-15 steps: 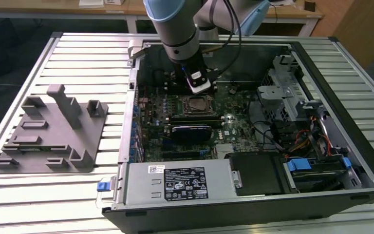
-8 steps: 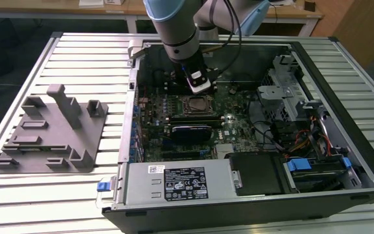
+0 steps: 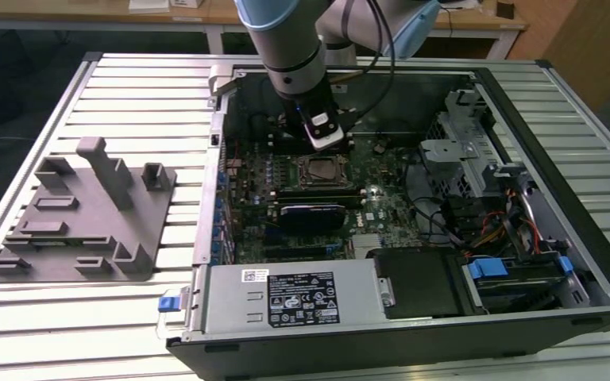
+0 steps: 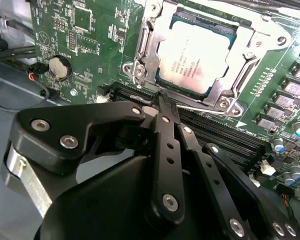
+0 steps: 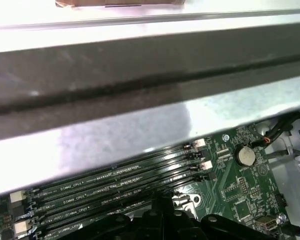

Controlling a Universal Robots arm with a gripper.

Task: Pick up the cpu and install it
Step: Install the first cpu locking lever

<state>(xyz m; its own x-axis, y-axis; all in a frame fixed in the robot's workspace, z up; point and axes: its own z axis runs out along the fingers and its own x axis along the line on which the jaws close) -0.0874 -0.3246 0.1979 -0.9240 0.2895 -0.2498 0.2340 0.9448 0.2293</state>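
Observation:
The cpu (image 4: 195, 57) lies flat in the motherboard socket, silvery top up, with the metal load plate (image 4: 140, 42) framing it. In the exterior view the cpu (image 3: 321, 170) sits mid-board inside the open computer case. My gripper (image 4: 163, 100) is shut, its black fingers pressed together, and their tips rest at the socket's thin lever wire (image 4: 210, 111) along one edge of the socket. It hangs just behind the socket in the exterior view, gripper (image 3: 323, 141). Nothing is visibly clamped between the fingers.
A grey fixture block (image 3: 83, 214) stands on the slatted table at the exterior view's left. Memory slots (image 5: 115, 185) and a coin battery (image 5: 245, 156) lie close to the fingers. The power supply (image 3: 289, 298), drive cage (image 3: 475, 159) and case walls hem in the board.

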